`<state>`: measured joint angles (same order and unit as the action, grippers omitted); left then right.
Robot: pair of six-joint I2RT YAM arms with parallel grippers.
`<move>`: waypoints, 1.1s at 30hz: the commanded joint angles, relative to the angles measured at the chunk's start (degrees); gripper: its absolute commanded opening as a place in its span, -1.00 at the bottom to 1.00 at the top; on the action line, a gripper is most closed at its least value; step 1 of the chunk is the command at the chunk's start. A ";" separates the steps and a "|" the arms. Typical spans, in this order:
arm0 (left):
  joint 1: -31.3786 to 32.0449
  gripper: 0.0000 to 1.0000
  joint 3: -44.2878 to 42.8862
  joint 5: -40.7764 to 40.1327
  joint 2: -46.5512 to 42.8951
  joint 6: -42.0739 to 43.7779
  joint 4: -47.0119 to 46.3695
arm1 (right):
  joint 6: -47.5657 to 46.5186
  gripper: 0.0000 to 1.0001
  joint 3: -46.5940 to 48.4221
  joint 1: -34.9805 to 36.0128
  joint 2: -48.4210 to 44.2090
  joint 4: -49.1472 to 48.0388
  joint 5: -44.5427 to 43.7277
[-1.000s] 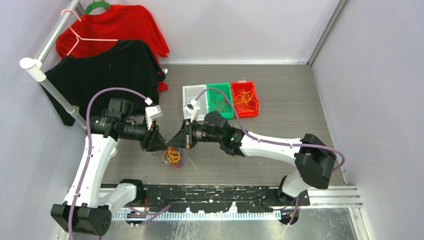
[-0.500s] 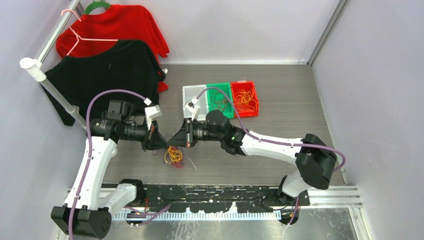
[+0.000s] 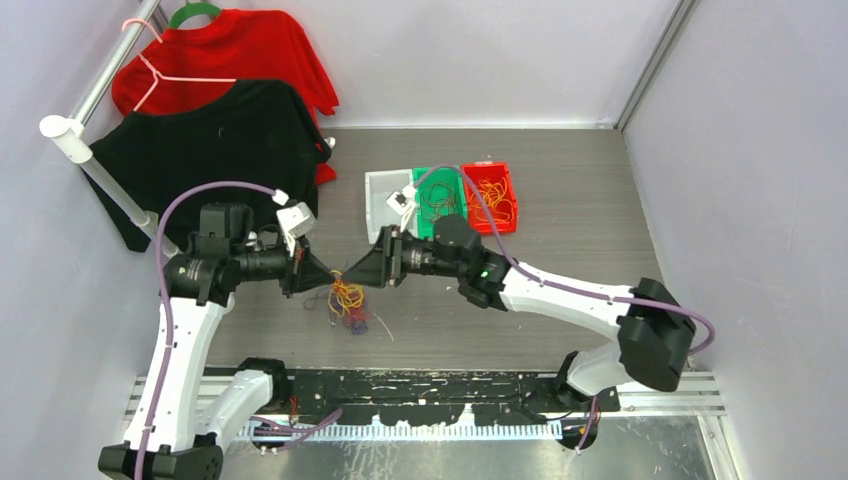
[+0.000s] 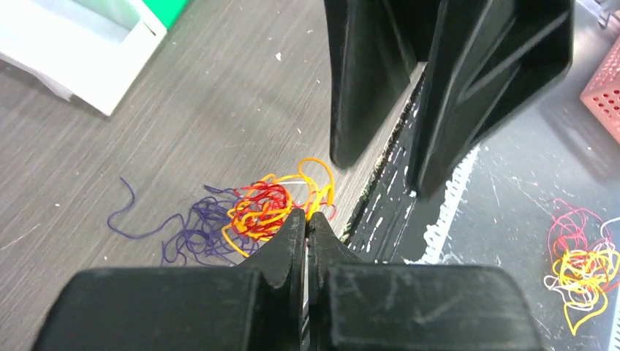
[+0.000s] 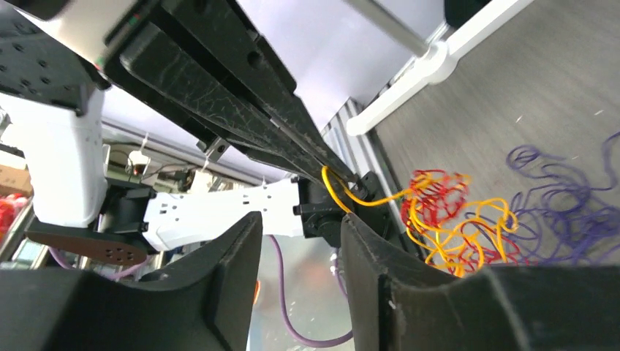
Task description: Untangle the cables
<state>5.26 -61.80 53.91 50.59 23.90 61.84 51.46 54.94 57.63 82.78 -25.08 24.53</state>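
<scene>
The cables (image 3: 346,298) hang in a small knot of orange and red threads above the grey bench (image 3: 560,260), with purple threads below, in front of the arm bases and directly under the spot where the two arms meet tip to tip. The left fingers (image 4: 292,234) are pressed fully together and pinch one orange strand (image 5: 338,191), which runs from the closed tips down into the knot. The red and orange loops bunch up, and the purple threads (image 4: 186,234) trail loose on the wood grain below them. The right fingers (image 5: 227,278) stand apart with a clear gap and hold nothing; in the left wrist view they hang just above and beyond the knot. In the overhead view the left gripper (image 3: 324,279) and the right gripper (image 3: 347,277) nearly touch. Farther back on the bench sit a white bin (image 3: 378,186), a green bin (image 3: 433,177) and a red bin (image 3: 488,167) in a row, the green and red ones with thin wires inside. A second small tangle (image 4: 585,265) of red, yellow and white threads rests on the metal strip at the near edge. Any markings on the arms or bins are too small to read.
</scene>
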 commanded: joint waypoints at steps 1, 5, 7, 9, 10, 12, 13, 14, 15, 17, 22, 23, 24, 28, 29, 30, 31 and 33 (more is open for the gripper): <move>0.13 -1.00 -3.83 -0.16 -2.02 -3.80 -5.71 | -3.08 0.05 -1.20 -3.97 -7.12 -0.56 -3.60; 0.36 -1.00 -6.19 0.83 -1.75 -2.13 -3.34 | -11.58 0.13 4.04 -4.50 -6.77 11.86 -7.95; 0.47 -1.00 -6.82 0.68 -1.58 -1.65 -2.93 | -13.49 0.15 5.54 -4.50 -5.70 13.22 -8.43; 0.61 -1.00 -7.09 0.67 -1.43 -1.51 -2.79 | -14.82 0.18 6.66 -4.35 -4.49 14.11 -8.62; 0.65 -1.00 -7.30 0.85 -1.38 -1.49 -2.73 | -15.22 0.19 7.00 -4.26 -4.06 14.40 -9.14; 0.71 -1.00 -7.62 1.28 -1.40 -1.49 -2.74 | -16.99 0.20 7.59 -3.48 -3.13 15.24 -10.22; 0.71 -1.00 -7.80 1.36 -1.39 -1.49 -2.77 | -18.06 0.20 8.11 -2.74 -2.58 15.89 -10.81; 0.72 -1.00 -7.99 1.42 -1.35 -1.52 -2.73 | -19.09 0.20 8.75 -1.92 -2.02 16.45 -11.39; 0.80 -1.00 -8.25 1.43 -1.30 -1.54 -2.68 | -19.95 0.20 9.13 -1.07 -1.35 16.83 -12.03; 0.81 -1.00 -8.60 1.59 -1.12 -1.55 -2.62 | -21.58 0.21 9.66 1.17 -0.17 16.76 -12.96; 0.90 -1.00 -8.69 1.90 -0.89 -1.61 -2.44 | -23.34 0.26 8.90 4.31 1.29 11.70 -12.29; 0.92 -1.00 -8.53 1.90 -0.86 -1.59 -2.49 | -23.34 0.27 8.66 4.62 1.39 10.64 -12.54; 0.90 -1.00 -8.47 1.90 -0.91 -1.58 -2.47 | -23.46 0.28 8.48 4.94 1.62 9.84 -12.94; 1.07 -1.00 -8.50 2.37 -0.83 -1.95 -2.33 | -25.18 0.29 9.59 5.71 2.95 9.67 -17.76; 1.07 -1.00 -8.73 2.64 -0.84 -2.01 -2.11 | -25.42 0.28 10.12 5.81 3.21 9.85 -19.24; 1.12 -1.00 -8.86 3.06 -0.81 -2.01 -1.70 | -25.94 0.27 10.45 5.87 3.46 9.63 -20.41; 1.15 -1.00 -9.13 3.55 -0.80 -2.14 -1.34 | -26.68 0.26 10.72 6.15 3.64 8.95 -21.59; 1.23 -1.00 -9.46 4.90 -0.71 -2.34 -0.58 | -28.35 0.26 11.12 6.58 4.14 7.41 -23.68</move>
<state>6.07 -68.36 54.65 50.02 21.87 60.66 27.00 62.57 63.40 86.50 -11.75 6.96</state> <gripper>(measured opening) 0.010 0.631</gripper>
